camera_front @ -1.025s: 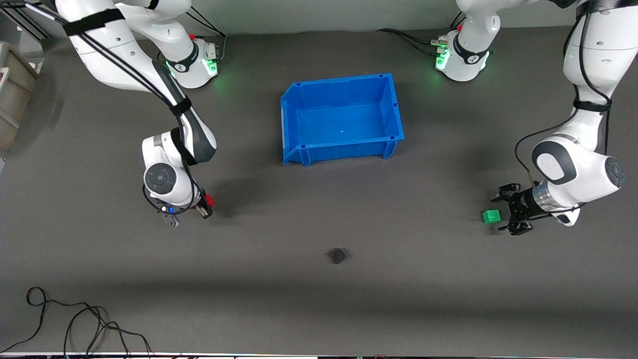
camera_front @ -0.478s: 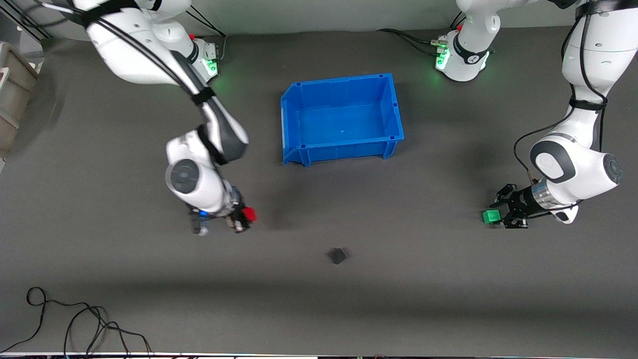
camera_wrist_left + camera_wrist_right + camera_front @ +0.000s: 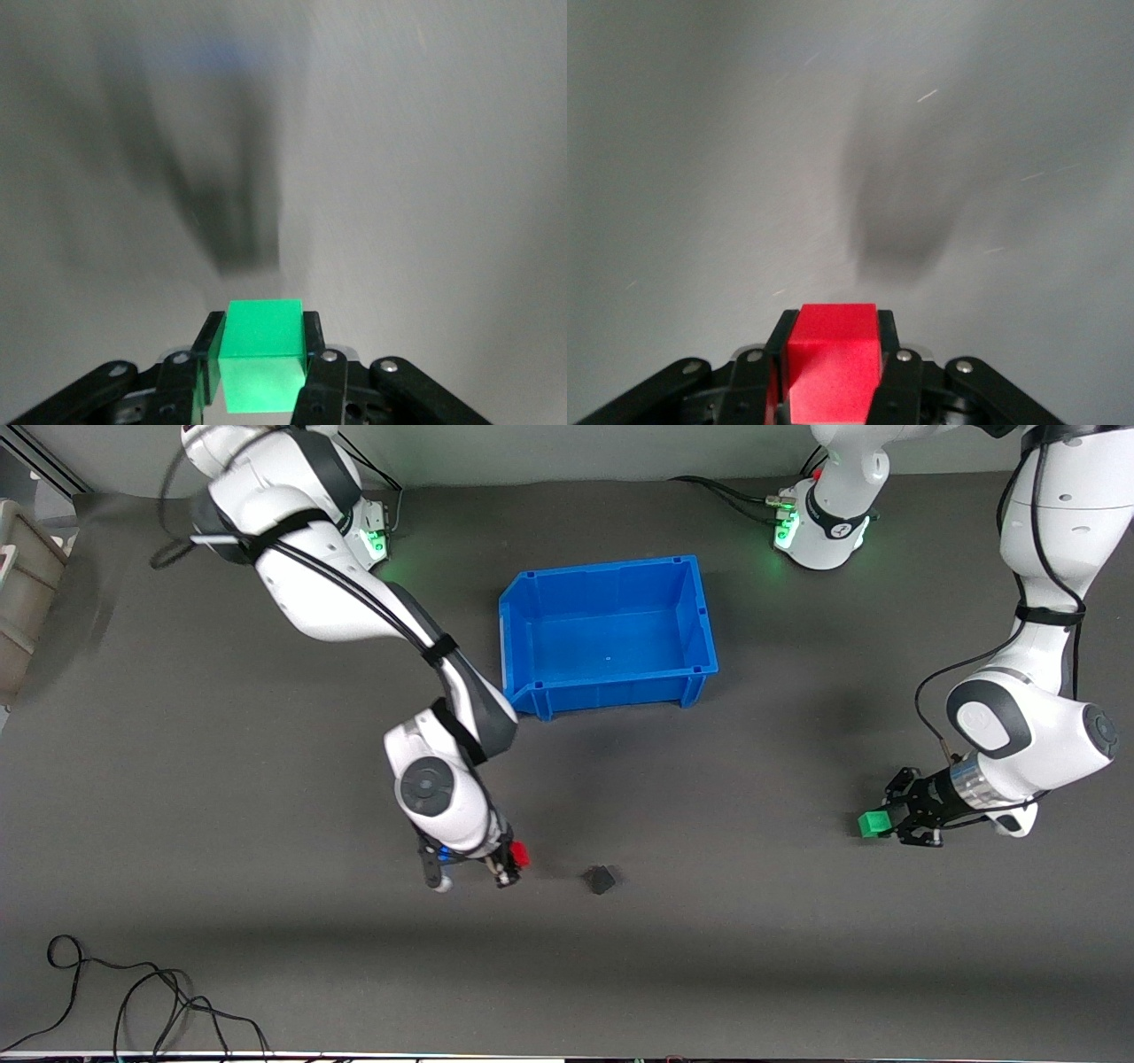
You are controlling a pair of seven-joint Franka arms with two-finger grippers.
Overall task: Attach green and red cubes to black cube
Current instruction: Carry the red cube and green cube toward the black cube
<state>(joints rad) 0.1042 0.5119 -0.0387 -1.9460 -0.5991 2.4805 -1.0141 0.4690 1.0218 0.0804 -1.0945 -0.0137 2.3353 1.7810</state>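
The black cube point(image 3: 601, 880) lies on the grey mat, nearer to the front camera than the blue bin. My right gripper point(image 3: 512, 861) is shut on the red cube point(image 3: 519, 855) and holds it just above the mat, close beside the black cube toward the right arm's end. In the right wrist view the red cube point(image 3: 833, 354) sits between the fingers. My left gripper point(image 3: 886, 821) is shut on the green cube point(image 3: 873, 823), low over the mat at the left arm's end. In the left wrist view the green cube point(image 3: 261, 354) is clamped between the fingers.
An empty blue bin point(image 3: 532, 624) stands at the middle of the table, farther from the front camera than the black cube. A black cable point(image 3: 133, 992) loops near the front edge at the right arm's end. A beige box point(image 3: 22, 593) stands at that end's edge.
My right gripper has carried the red cube toward the black cube and nearer the front camera. My left gripper has closed on the green cube and shifted slightly.
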